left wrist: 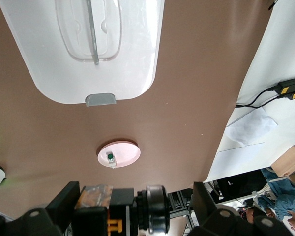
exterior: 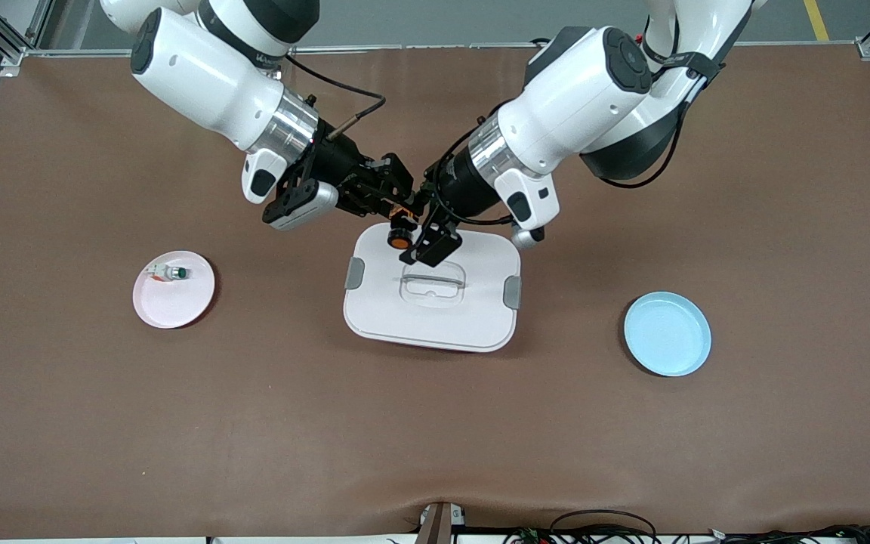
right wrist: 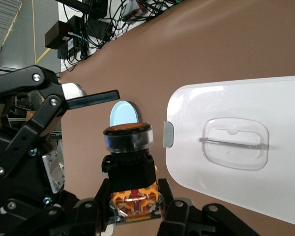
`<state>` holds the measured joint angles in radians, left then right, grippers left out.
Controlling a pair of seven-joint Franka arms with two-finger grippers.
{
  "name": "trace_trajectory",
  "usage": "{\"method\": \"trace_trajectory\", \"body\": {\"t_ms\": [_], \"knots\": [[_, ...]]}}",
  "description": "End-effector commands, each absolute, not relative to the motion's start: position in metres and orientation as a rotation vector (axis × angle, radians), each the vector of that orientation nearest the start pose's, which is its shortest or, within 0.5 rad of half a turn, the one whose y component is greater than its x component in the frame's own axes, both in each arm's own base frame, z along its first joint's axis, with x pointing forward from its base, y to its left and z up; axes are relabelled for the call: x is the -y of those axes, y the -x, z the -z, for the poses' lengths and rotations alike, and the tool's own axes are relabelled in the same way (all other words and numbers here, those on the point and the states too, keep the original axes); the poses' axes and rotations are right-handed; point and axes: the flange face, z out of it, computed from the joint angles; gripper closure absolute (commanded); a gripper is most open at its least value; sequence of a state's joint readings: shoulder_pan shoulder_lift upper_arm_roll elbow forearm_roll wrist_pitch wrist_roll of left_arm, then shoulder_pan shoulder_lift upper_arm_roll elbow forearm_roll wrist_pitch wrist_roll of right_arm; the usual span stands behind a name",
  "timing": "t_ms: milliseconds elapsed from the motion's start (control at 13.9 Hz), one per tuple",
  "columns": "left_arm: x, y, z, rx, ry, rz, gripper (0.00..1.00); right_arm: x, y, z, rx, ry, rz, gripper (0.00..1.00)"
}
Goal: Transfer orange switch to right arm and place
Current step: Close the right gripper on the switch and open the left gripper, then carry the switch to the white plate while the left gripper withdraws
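The orange switch (exterior: 399, 236), black-bodied with a round orange cap, hangs in the air over the white lidded box's edge nearest the arms' bases. My right gripper (exterior: 397, 215) is shut on its orange-marked base, as the right wrist view shows (right wrist: 135, 206), with the switch (right wrist: 129, 157) standing up from the fingers. My left gripper (exterior: 418, 227) is open around the switch. In the left wrist view the left gripper (left wrist: 135, 209) has its fingers wide apart, with the switch (left wrist: 137, 209) lying between them and a gap at the cap end.
The white lidded box (exterior: 480, 317) sits mid-table under both grippers. A pink plate (exterior: 178, 306) holding a white-bodied switch with a green cap (exterior: 171, 273) lies toward the right arm's end. A blue plate (exterior: 667, 334) lies toward the left arm's end.
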<state>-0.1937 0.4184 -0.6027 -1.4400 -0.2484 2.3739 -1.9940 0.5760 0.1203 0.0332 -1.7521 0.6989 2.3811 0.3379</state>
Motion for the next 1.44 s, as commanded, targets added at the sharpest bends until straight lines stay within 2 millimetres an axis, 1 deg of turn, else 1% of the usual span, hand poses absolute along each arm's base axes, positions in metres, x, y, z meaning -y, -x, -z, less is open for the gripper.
{"method": "trace_trajectory", "body": {"t_ms": [0, 72, 144, 287, 431, 503, 574, 646, 718, 790, 933, 1005, 1077, 1149, 1292, 1364], "knots": [[0.428, -0.567, -0.56, -1.624, -1.864, 0.319, 0.0, -0.37, -0.529, -0.555, -0.018, 2.415, 0.245, 1.0], [0.421, -0.572, -0.561, -1.621, -1.871, 0.286, 0.0, -0.368, -0.53, -0.55, 0.099, 2.456, 0.277, 1.0], [0.404, -0.582, -0.565, -1.626, -1.866, 0.236, 0.0, -0.364, -0.534, -0.542, 0.198, 2.498, 0.298, 1.0], [0.369, -0.601, -0.571, -1.632, -1.861, 0.154, 0.0, -0.357, -0.538, -0.532, 0.325, 2.558, 0.325, 1.0], [0.337, -0.619, -0.567, -1.633, -1.871, 0.113, 0.0, -0.342, -0.545, -0.521, 0.492, 2.633, 0.325, 1.0], [0.32, -0.628, -0.562, -1.634, -1.9, 0.101, 0.0, -0.335, -0.545, -0.515, 0.573, 2.656, 0.285, 1.0], [0.306, -0.634, -0.555, -1.623, -1.95, 0.094, 0.0, -0.321, -0.548, -0.51, 0.67, 2.676, 0.252, 1.0], [0.291, -0.64, -0.546, -1.598, -2.011, 0.087, 0.0, -0.309, -0.552, -0.505, 0.769, 2.693, 0.247, 1.0], [0.271, -0.648, -0.532, -1.558, -2.073, 0.069, 0.0, -0.3, -0.552, -0.496, 0.86, 2.707, 0.234, 1.0], [0.257, -0.656, -0.514, -1.503, -2.134, 0.058, 0.0, -0.289, -0.554, -0.485, 0.935, 2.715, 0.223, 1.0], [0.231, -0.674, -0.48, -1.405, -2.223, 0.056, 0.0, -0.261, -0.558, -0.468, 1.122, 2.687, 0.21, 1.0], [0.219, -0.681, -0.468, -1.355, -2.266, 0.038, 0.0, -0.245, -0.56, -0.459, 1.22, 2.657, 0.2, 1.0], [0.202, -0.688, -0.458, -1.329, -2.295, 0.021, 0.0, -0.23, -0.562, -0.453, 1.303, 2.628, 0.194, 1.0], [0.192, -0.692, -0.45, -1.316, -2.309, 0.021, 0.0, -0.217, -0.563, -0.445, 1.371, 2.606, 0.181, 1.0], [0.179, -0.699, -0.431, -1.243, -2.377, -0.006, 0.0, -0.19, -0.566, -0.434, 1.543, 2.557, 0.159, 1.0], [0.172, -0.702, -0.423, -1.221, -2.412, -0.022, 0.0, -0.18, -0.565, -0.426, 1.591, 2.53, 0.139, 1.0]]}}
